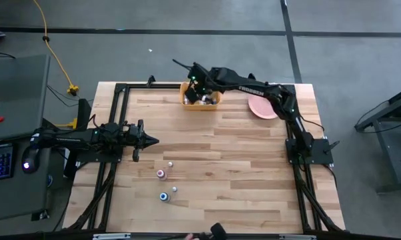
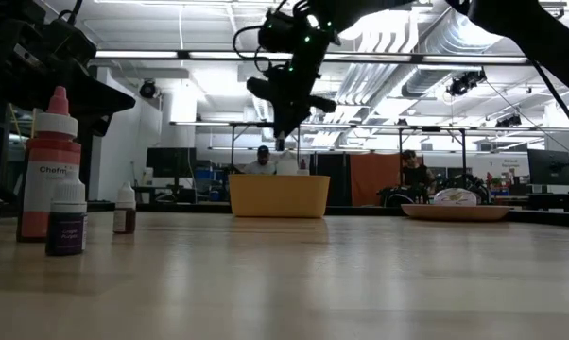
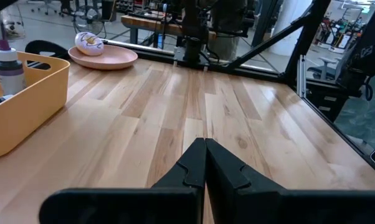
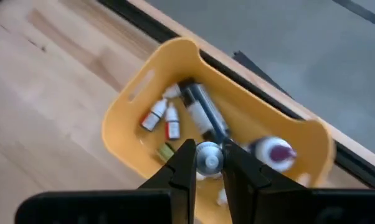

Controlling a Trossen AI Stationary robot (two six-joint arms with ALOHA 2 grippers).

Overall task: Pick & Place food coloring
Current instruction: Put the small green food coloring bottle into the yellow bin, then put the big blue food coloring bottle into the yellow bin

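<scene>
Right wrist view only: my right claw (image 4: 207,163) pinches a small white-capped food coloring bottle (image 4: 207,155) above the yellow plastic bin (image 4: 122,127). Left claw (image 3: 205,163) closed, empty.

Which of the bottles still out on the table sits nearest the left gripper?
The small white-capped bottle, the one of the four loose bottles farthest from the table's front edge. The pink one lies just beyond it; the other two sit nearer the front. The left gripper is shut.

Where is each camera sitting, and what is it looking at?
High: above, straight down on the wooden table, both arms.
Low: table height, across to the yellow plastic bin; right arm above.
Left wrist: shut left gripper, table.
Right wrist: right gripper holding a small bottle over the bin.
All share the bin.
</scene>
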